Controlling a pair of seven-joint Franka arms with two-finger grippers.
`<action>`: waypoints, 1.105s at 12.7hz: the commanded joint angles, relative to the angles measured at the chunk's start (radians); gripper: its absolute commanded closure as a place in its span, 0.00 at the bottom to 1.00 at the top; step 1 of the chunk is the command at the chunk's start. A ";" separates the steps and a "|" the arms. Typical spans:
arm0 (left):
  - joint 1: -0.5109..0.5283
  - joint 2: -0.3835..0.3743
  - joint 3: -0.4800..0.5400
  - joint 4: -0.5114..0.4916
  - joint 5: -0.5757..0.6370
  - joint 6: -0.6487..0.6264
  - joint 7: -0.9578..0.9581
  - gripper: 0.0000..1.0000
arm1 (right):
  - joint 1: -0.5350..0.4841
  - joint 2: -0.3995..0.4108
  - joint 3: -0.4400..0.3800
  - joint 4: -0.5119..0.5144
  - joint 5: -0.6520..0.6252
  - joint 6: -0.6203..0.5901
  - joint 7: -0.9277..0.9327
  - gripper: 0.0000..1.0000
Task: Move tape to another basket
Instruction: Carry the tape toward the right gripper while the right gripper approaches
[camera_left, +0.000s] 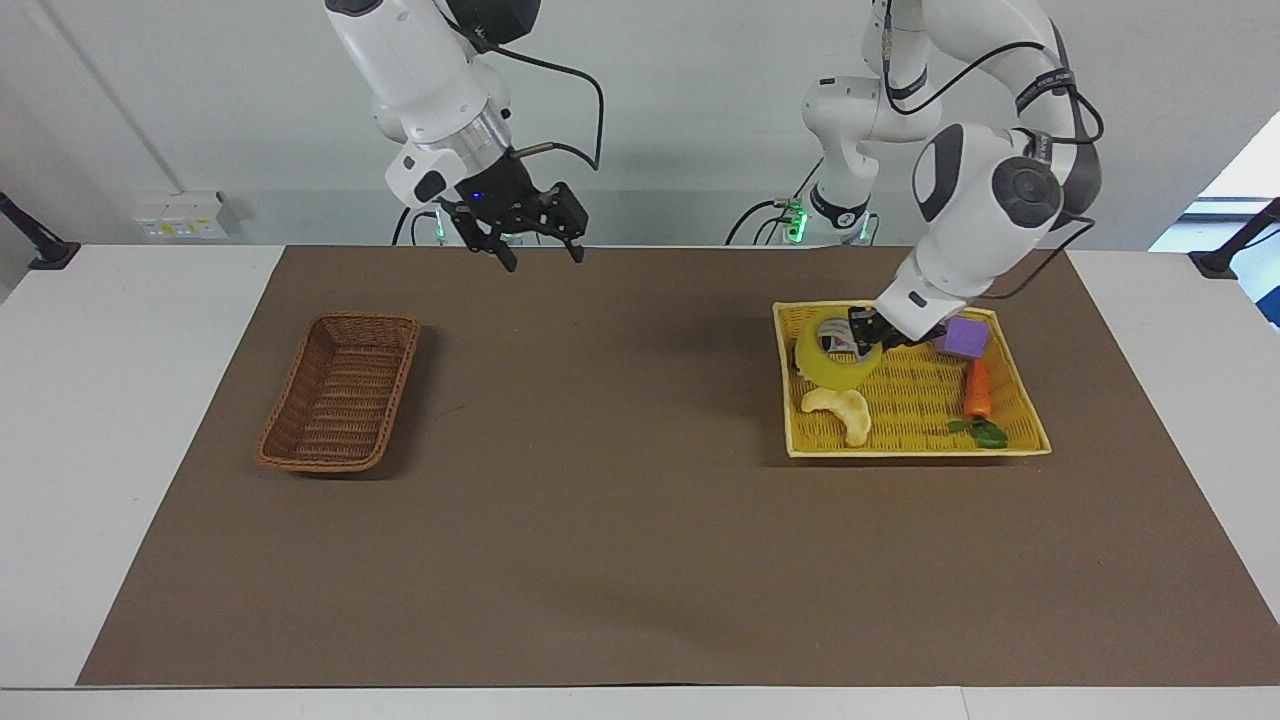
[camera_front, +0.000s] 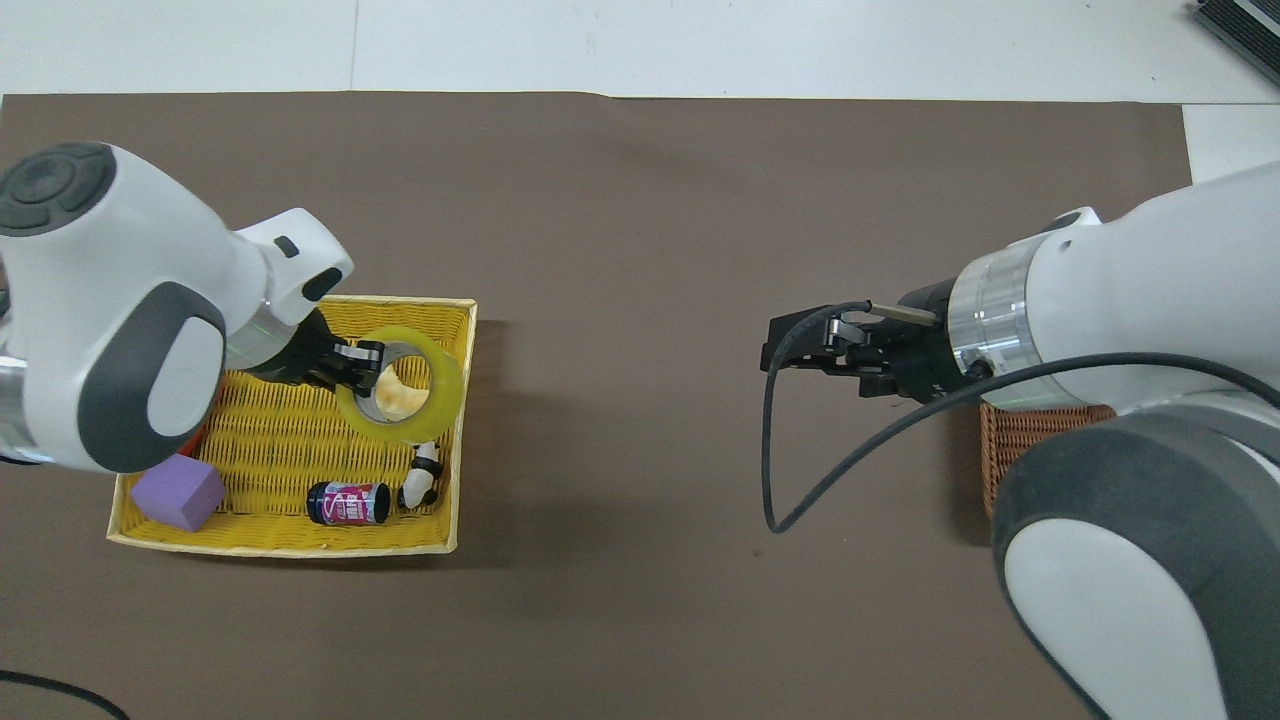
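In the facing view the left gripper (camera_left: 866, 336) pinches the rim of the tape (camera_left: 836, 352), a light, stiff, likely slick roll, above the yellow tray (camera_left: 915, 450), and overhead the right gripper (camera_front: 785, 345) hangs open over the mat (camera_front: 650, 230), short of the basket (camera_front: 1040, 440).

Small dark can (camera_front: 348, 503) with pink-and-white label, lettering illegible, no other readable text

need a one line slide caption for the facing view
Left gripper lifts the tape over the yellow tray; right gripper hangs open mid-table, away from the wicker basket.
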 joint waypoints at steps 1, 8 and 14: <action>-0.041 -0.022 0.020 -0.006 -0.145 0.005 -0.031 1.00 | -0.009 0.018 -0.007 -0.026 0.164 0.071 0.021 0.00; -0.176 -0.021 -0.013 0.009 -0.408 0.083 -0.081 1.00 | 0.096 0.095 -0.005 -0.114 0.305 0.281 0.006 0.00; -0.167 -0.004 -0.082 0.055 -0.449 0.151 -0.172 1.00 | 0.109 0.069 -0.007 -0.210 0.288 0.298 -0.130 0.00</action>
